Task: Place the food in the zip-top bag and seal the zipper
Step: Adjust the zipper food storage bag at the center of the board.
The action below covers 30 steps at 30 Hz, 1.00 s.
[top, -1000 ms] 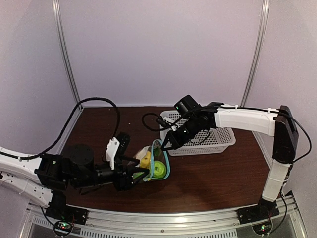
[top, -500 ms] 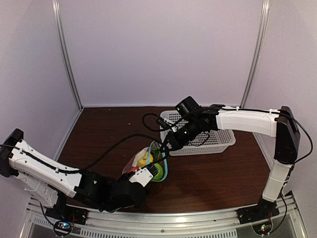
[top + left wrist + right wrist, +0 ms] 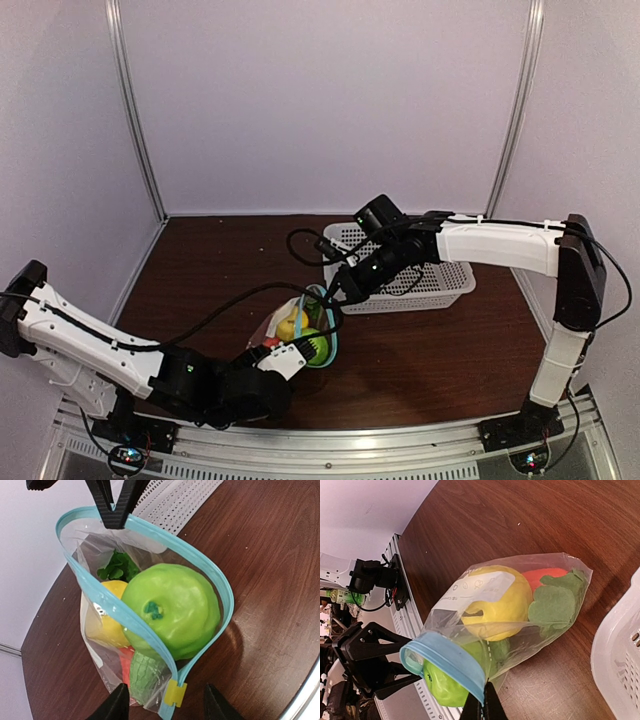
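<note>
Four toy foods sit inside the zip-top bag (image 3: 298, 325), which lies on the table (image 3: 430, 350) just in front of the white basket (image 3: 420, 275): a green apple (image 3: 172, 607) at the mouth, a yellow fruit (image 3: 107, 615) beside it, a green oblong vegetable (image 3: 147, 672) below, and a red carrot (image 3: 542, 576) with its leafy top (image 3: 552, 602) deepest in. The teal zipper (image 3: 210, 575) gapes in a loop. The right hand (image 3: 480, 707) is clenched on the far end of that strip. The left hand (image 3: 166, 705) is spread, one finger on either side of the near end and its yellow slider (image 3: 175, 693), with no contact visible. A second earlier the left arm was folded at the bag's left; now it stretches low along the near edge, and its hand meets the bag from below. The right hand's pinch is unchanged.
</note>
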Tool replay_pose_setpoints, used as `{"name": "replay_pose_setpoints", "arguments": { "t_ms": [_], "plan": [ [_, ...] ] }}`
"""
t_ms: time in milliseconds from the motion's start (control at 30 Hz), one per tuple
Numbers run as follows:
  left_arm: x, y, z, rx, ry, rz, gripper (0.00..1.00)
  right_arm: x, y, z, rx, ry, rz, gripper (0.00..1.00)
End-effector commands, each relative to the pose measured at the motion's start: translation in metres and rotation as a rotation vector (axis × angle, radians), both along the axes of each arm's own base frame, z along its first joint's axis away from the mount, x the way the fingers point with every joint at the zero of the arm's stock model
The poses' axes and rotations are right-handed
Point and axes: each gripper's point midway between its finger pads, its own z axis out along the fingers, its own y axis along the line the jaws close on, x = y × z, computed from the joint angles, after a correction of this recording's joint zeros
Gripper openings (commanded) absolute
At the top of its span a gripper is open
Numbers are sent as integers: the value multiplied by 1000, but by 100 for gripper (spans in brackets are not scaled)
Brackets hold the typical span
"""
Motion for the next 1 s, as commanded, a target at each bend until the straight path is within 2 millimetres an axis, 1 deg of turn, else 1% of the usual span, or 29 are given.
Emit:
{"name": "replay_pose_setpoints", "arguments": {
  "t_ms": [0,67,167,233,267,333,400,433,467,500,567,600,633,667,700,767,800,867,967],
  "plan": [
    [9,6,-2,32,-28,13,48,-2,0,15,46,-8,6,0],
    [15,7,0,42,-52,29,42,-2,0,14,46,-7,5,0],
    [25,2,6,27,-76,21,30,-3,0,14,50,4,2,0],
    [29,-4,5,20,-65,-8,23,-2,0,15,64,18,-1,0],
    [30,-5,3,30,-60,-16,18,-1,-1,15,68,26,-7,0],
    [30,-7,3,56,-57,-36,9,3,-4,17,75,25,-16,0],
    [27,-11,8,62,-40,-61,5,6,-7,21,85,22,-22,0],
    [25,-11,13,58,-30,-67,4,7,-8,26,96,19,-22,0],
    [24,-11,26,34,-23,-70,3,9,-10,31,103,13,-25,0],
    [21,-10,41,16,-20,-72,2,13,-13,40,112,-6,-32,0],
    [17,-4,76,-49,-41,-73,2,26,-24,59,110,-70,-73,0],
    [15,1,92,-97,-51,-78,1,36,-35,66,92,-118,-112,0],
    [13,5,102,-150,-53,-75,0,41,-44,72,70,-170,-146,0],
    [14,11,106,-195,-59,-71,0,43,-50,70,49,-191,-166,0],
    [13,11,109,-244,-62,-78,0,42,-53,68,44,-191,-174,0],
    [15,15,106,-283,-61,-53,0,41,-57,71,61,-197,-185,0],
    [18,18,101,-273,-64,-33,0,41,-58,75,65,-216,-185,0],
    [26,20,82,-232,-43,-9,0,40,-56,71,61,-212,-171,0],
    [33,18,65,-236,-20,18,0,38,-52,68,67,-205,-149,0]
  ]
}}
